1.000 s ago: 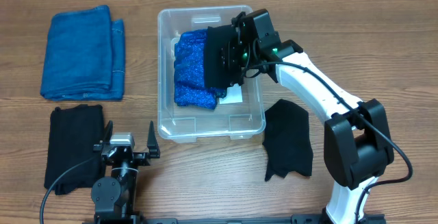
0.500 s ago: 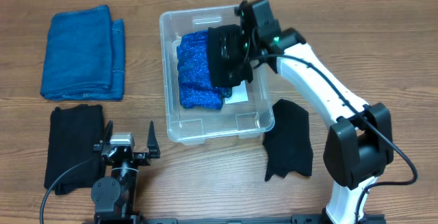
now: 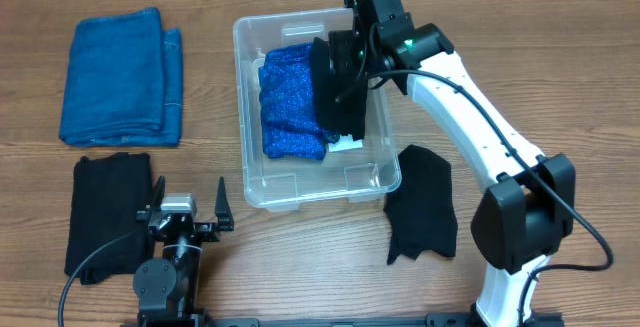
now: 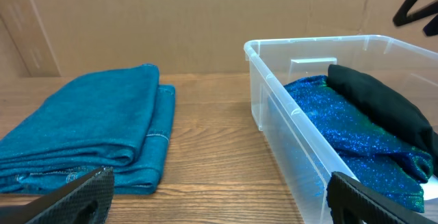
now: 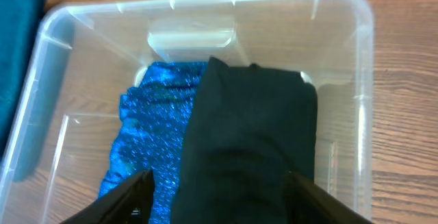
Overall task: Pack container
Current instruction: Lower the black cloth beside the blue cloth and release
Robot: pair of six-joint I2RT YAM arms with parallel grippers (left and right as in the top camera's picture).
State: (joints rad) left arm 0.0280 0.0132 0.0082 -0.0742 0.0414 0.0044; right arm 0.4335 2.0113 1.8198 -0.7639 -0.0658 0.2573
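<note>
- The left claw (image 3: 188,210) is wide open and empty, at the near edge of the bench (image 3: 300,267).
- The container (image 3: 322,189) sits past it, a bit right.
- The right claw (image 5: 220,191) hangs open above the container's far side, over a black cloth (image 3: 338,92).

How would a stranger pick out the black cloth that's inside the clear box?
Find the clear plastic container in the middle of the wooden table. Inside, a sparkly blue cloth fills the left part, and the folded black cloth lies over its right side. Unlike it, the flat black cloth to the left and the crumpled black cloth to the right lie outside, on bare wood.
</note>
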